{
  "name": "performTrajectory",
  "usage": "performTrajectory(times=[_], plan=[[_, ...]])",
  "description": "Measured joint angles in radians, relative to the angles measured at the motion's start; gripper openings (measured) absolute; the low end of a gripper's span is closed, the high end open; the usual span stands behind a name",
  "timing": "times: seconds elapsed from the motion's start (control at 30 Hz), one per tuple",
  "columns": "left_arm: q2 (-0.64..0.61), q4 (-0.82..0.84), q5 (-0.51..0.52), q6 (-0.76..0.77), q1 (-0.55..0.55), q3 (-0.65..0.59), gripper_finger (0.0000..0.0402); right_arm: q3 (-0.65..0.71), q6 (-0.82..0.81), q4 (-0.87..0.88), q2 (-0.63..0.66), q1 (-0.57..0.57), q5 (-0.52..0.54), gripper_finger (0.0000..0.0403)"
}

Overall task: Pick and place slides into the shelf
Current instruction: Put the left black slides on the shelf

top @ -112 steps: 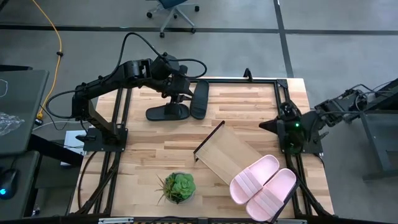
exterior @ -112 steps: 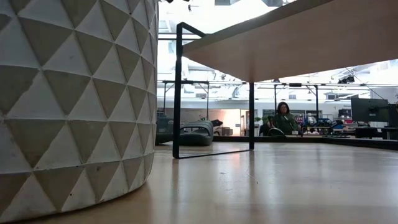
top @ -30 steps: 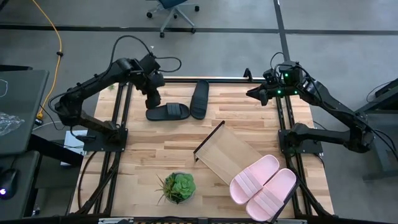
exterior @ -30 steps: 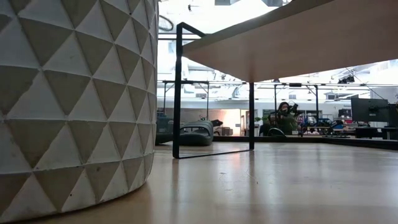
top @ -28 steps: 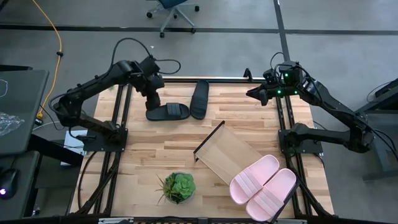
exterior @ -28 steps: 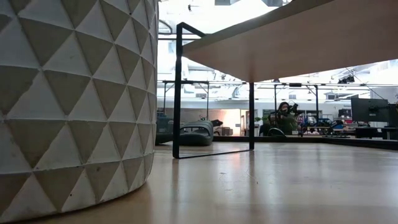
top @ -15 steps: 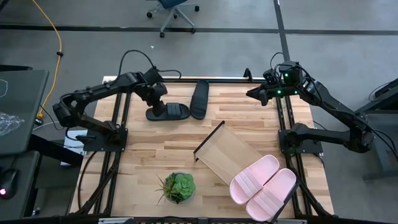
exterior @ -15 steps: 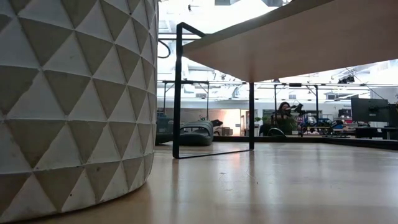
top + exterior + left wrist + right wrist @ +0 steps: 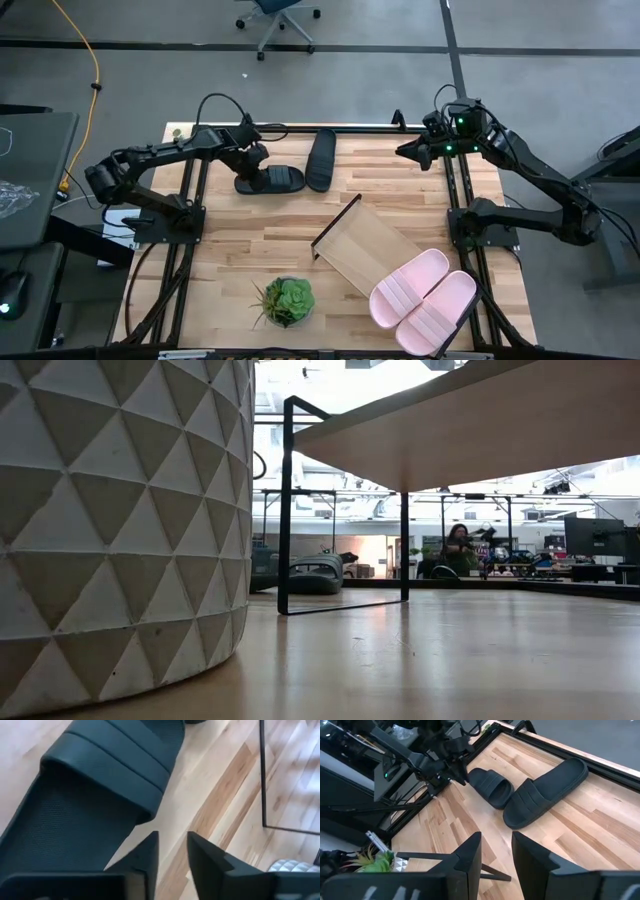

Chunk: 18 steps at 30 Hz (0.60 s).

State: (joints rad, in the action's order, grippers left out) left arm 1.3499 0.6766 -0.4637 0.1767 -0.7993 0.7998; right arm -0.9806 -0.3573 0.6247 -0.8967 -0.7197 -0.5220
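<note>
My left gripper, fingers slightly apart and empty, hovers at the heel edge of the nearer black slide far from the shelf; I should straddle that edge squarely before closing.

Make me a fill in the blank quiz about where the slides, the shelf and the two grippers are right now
1. The two pale pink slides lie on one end of the ____.
2. The left gripper is at the heel end of a ____ slide.
3. The right gripper, holding nothing, hangs at the table's far ____ corner.
4. Near the shelf stands a small green ____.

Missing words: shelf; black; right; plant
</note>
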Motion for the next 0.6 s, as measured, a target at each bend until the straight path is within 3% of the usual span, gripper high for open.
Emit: performTrajectory(times=[0.3,0.6], plan=[[0.0,-0.09,0.069,0.13,0.0,-0.021,0.0199,0.0,0.012,0.0,0.0,0.0,-0.01,0.0099],[0.02,-0.156,0.115,0.217,0.0,-0.024,0.0216,0.0,0.026,0.0,0.0,0.0,-0.01,0.0099]])
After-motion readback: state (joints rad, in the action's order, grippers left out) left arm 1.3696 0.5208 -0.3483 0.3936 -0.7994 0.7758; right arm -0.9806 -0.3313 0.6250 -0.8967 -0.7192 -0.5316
